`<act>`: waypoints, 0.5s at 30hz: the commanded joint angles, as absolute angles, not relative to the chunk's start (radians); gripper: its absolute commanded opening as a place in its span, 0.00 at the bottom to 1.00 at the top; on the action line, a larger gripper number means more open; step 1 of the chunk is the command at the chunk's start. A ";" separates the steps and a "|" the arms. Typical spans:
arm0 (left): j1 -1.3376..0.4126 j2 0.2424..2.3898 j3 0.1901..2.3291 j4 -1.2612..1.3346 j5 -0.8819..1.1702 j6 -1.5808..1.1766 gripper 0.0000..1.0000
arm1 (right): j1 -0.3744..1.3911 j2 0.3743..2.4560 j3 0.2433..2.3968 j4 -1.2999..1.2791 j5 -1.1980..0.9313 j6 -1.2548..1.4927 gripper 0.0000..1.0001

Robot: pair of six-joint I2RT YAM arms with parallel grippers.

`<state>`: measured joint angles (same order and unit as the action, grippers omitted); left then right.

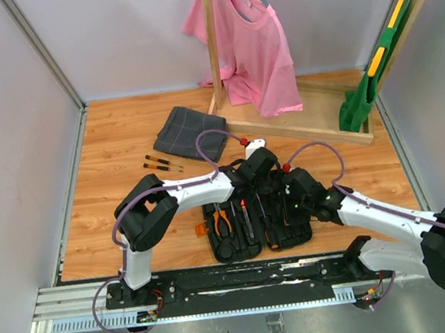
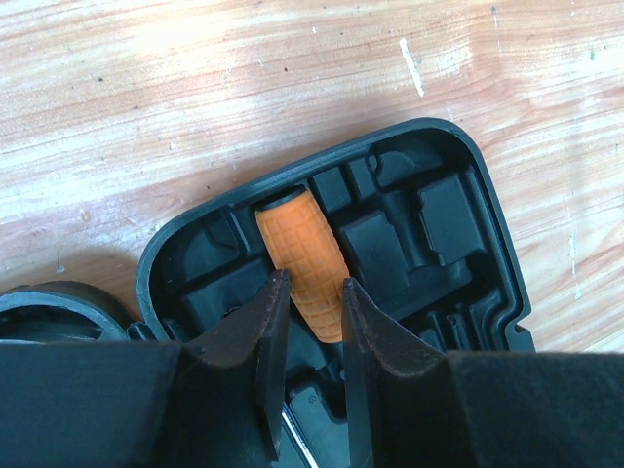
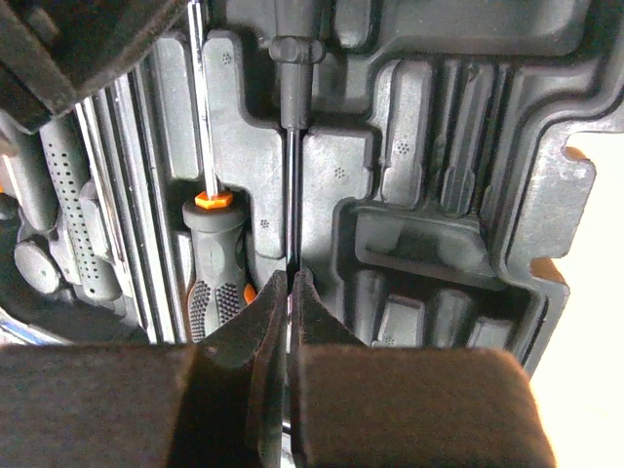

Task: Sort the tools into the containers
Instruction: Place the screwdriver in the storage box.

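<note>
Starting at the left: got 2 loose screwdrivers [image 1: 161, 165] lying on the table [image 1: 115, 164] toward the far-left corner, right by a cloth, long axes running roughly left-right. That cloth is dark grey, just past them toward the far edge. Probably not part of the job.

Next up, the black tool case [image 1: 235, 251], lying open at the middle of the near edge, with pliers [image 1: 222, 220] bedded in its left half.

Over the case, seeing the left gripper [image 2: 314, 285] with fingers [image 2: 258, 341] set narrow, clamped either side of an orange grid-textured handle [image 2: 297, 249]. Points straight away from the fingers, down in a moulded recess. Can't say which tool, with the head end hidden under the fingers and only a sliver of metal peeking out.

Then the right gripper [image 3: 291, 278], pinched almost together on a thin black shaft [image 3: 291, 195]. Runs dead ahead along its channel to a black collar [image 3: 292, 49], right beside a seated screwdriver [image 3: 214, 278] with an orange ring.

Guessing the next bit hangs on that alignment: long axis parallel to the slot, so press down and let go. After that, would send the left arm for the 2 strays, being nearer.

Can't see either set of fingertips from above, buried under the wrists, along with most of the case's right half.
</note>
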<state>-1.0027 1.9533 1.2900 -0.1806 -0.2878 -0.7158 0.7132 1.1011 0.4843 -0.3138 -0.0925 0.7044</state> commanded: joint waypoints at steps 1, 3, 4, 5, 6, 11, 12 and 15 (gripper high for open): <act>-1.003 2.011 1.258 -0.209 -0.280 -0.707 0.27 | 0.708 1.197 0.406 -0.483 0.103 0.705 0.01; -1.003 2.011 1.257 -0.207 -0.280 -0.708 0.27 | 0.718 1.216 0.414 -0.495 0.119 0.716 0.01; -1.003 2.011 1.254 -0.206 -0.279 -0.709 0.27 | 0.726 1.226 0.419 -0.502 0.129 0.722 0.01; -1.003 2.010 1.252 -0.206 -0.280 -0.709 0.27 | 0.734 1.236 0.424 -0.509 0.138 0.730 0.01; -1.003 2.010 1.249 -0.204 -0.280 -0.709 0.27 | 0.742 1.243 0.428 -0.514 0.146 0.738 0.01; -1.002 2.001 1.236 -0.195 -0.280 -0.709 0.27 | 0.791 1.224 0.446 -0.529 0.173 0.770 0.01; -1.003 1.998 1.236 -0.195 -0.278 -0.707 0.27 | 0.797 1.198 0.450 -0.529 0.170 0.770 0.01; -1.003 1.981 1.230 -0.184 -0.278 -0.687 0.27 | 0.803 1.068 0.465 -0.503 0.142 0.741 0.03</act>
